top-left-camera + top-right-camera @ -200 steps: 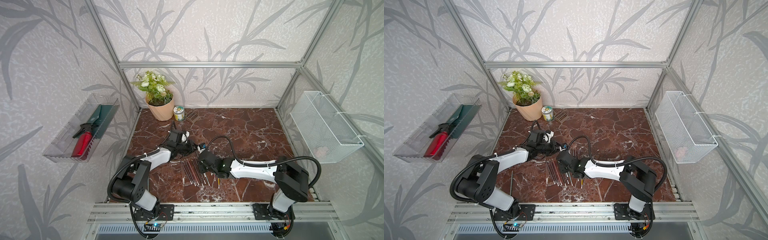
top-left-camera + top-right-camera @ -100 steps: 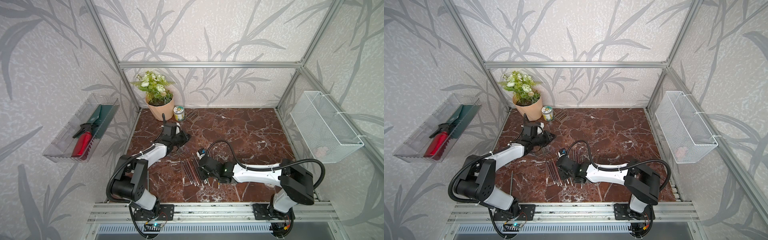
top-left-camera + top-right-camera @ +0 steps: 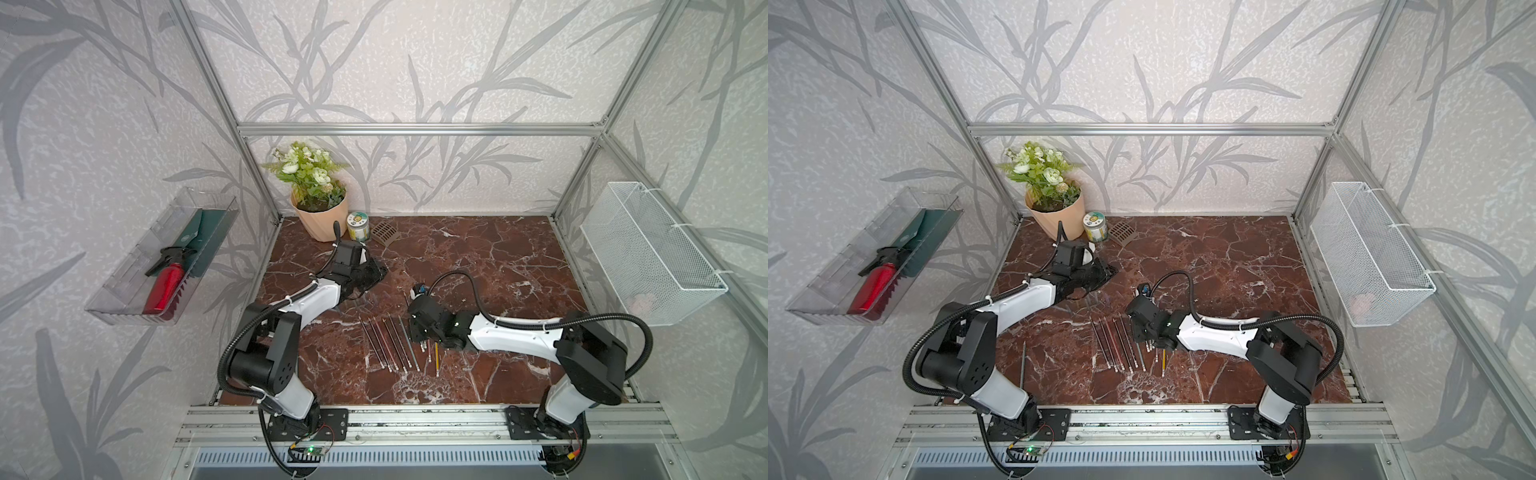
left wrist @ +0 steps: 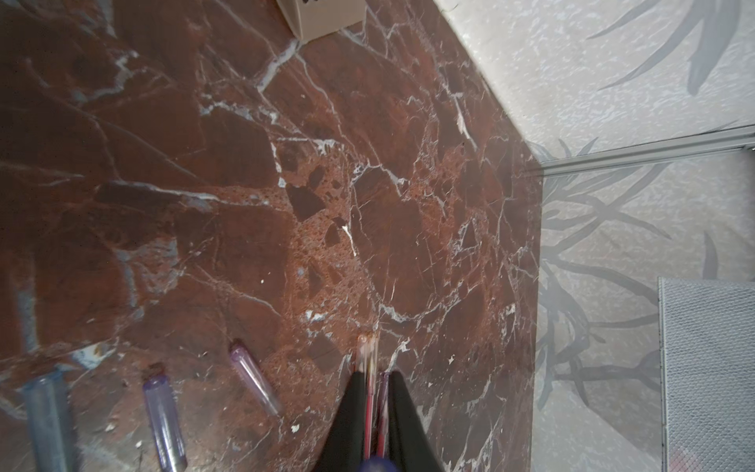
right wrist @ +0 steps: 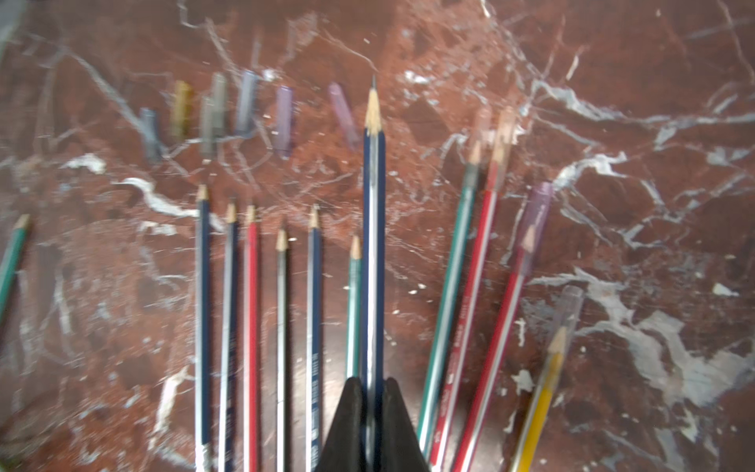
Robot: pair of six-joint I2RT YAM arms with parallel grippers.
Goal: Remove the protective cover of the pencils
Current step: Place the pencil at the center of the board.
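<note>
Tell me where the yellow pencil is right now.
Seen in the right wrist view and both top views, the yellow pencil lies on the marble table at the right end of the pencil row, beside a red-striped pencil.

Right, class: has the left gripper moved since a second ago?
Yes. The left gripper has drawn away from the pencils, toward the flowerpot at the back, its jaws shut on a blue-violet cap.

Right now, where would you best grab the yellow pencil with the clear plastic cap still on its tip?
Take the yellow pencil by its bare shaft, mid-length, coming down with the jaws across it: it lies flat on the marble tabletop, clear of the red-striped pencil beside it. That probably leaves the clear cap free.
</note>
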